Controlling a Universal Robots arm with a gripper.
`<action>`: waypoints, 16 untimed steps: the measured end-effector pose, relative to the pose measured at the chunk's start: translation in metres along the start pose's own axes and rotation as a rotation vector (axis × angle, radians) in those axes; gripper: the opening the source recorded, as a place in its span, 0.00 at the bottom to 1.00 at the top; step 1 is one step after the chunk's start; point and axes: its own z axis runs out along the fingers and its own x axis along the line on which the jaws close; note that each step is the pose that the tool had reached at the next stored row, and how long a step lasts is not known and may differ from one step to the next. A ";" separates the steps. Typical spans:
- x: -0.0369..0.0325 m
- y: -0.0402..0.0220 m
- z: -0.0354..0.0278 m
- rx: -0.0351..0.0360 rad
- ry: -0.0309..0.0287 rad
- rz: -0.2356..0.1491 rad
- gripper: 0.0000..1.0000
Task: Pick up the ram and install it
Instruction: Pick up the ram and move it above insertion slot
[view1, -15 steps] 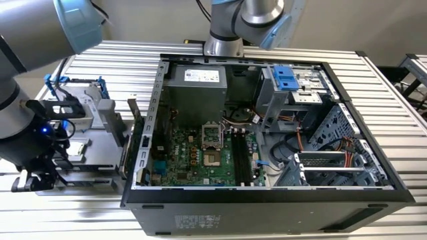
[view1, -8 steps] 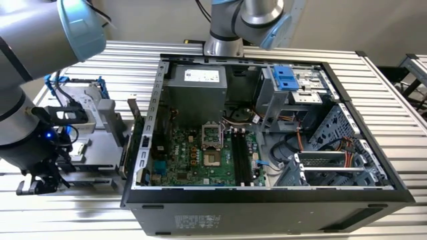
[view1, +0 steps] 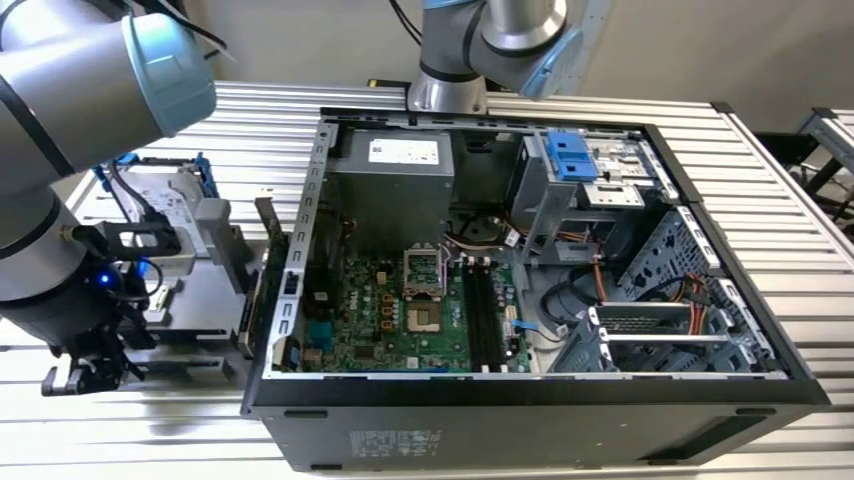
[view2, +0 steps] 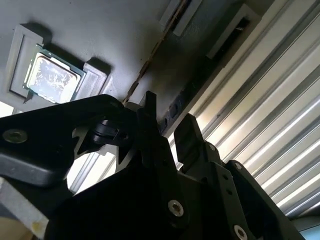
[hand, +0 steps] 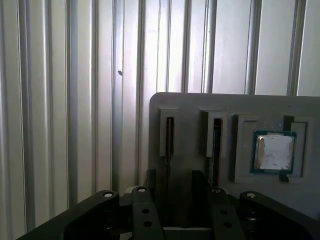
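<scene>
Two black fingers (hand: 151, 190) of the gripper (hand: 174, 180) stood apart, gripping nothing. They straddled the thin dark ram (hand: 169, 137), which stood on edge in a grey plastic tray (hand: 190, 107) beside its square silver processor chip (hand: 273, 152). The exterior view added the open black computer case (view1: 534, 420) next to that tray.

Table (view1: 801, 200): silver, ribbed in parallel stripes. Case (view1: 534, 415) black; motherboard (view1: 387, 325) green; drive bracket (view1: 570, 155) blue. Holder tray (hand: 200, 104) pale grey; processor chip (hand: 273, 152) silver, green-edged; gripper (hand: 175, 180) black.

Ribbed shiny metal table (hand: 65, 100); matt plastic tray (hand: 200, 102); matt black end effector (hand: 174, 179); glossy metal processor chip (hand: 273, 152).
</scene>
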 end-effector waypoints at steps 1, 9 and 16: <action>0.0000 0.0000 0.0001 0.0000 0.0000 0.000 1.00; 0.0000 0.0000 0.0011 0.0002 -0.0002 0.000 0.00; 0.0000 -0.0001 0.0018 0.0001 -0.0001 0.000 0.00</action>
